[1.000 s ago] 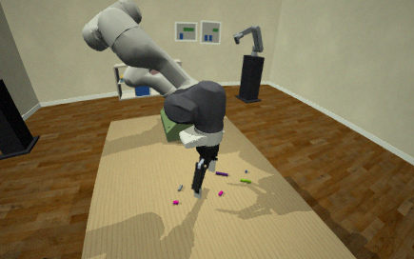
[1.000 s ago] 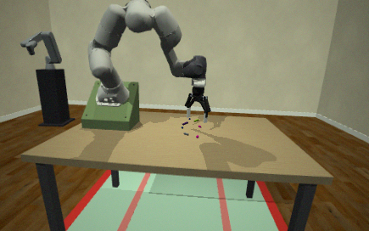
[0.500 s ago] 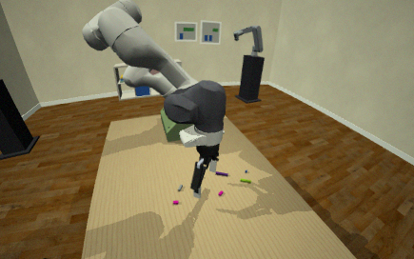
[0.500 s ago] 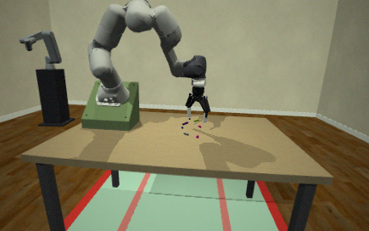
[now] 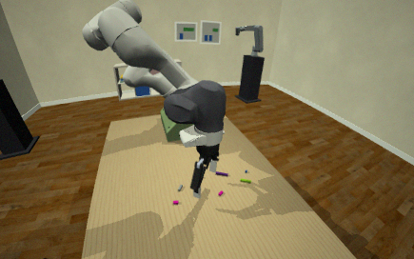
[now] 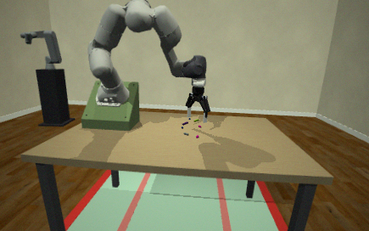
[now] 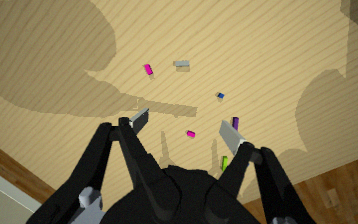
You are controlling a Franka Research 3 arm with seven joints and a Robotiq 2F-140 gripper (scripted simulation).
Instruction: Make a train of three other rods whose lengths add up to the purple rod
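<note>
Several small rods lie scattered on the table. The purple rod (image 5: 222, 173) lies beside a lime rod (image 5: 246, 181) and a tiny blue rod (image 5: 246, 171). One magenta rod (image 5: 221, 193) lies in front of them, a second magenta rod (image 5: 175, 202) further left, and a grey rod (image 5: 180, 188) near it. My gripper (image 5: 205, 180) is open and empty and hangs above the table among the rods. In the wrist view the gripper (image 7: 185, 127) frames one magenta rod (image 7: 190, 134). The purple rod (image 7: 235, 122) and the lime rod (image 7: 225, 162) lie by the right finger. The blue rod (image 7: 220, 95), the grey rod (image 7: 182, 63) and the other magenta rod (image 7: 148, 69) lie further off.
The arm's green base block (image 6: 112, 107) stands at the back left of the table. The table's far edge (image 7: 10, 160) runs close behind the gripper in the wrist view. The rods also show as small specks under the gripper (image 6: 198, 118) in the exterior view.
</note>
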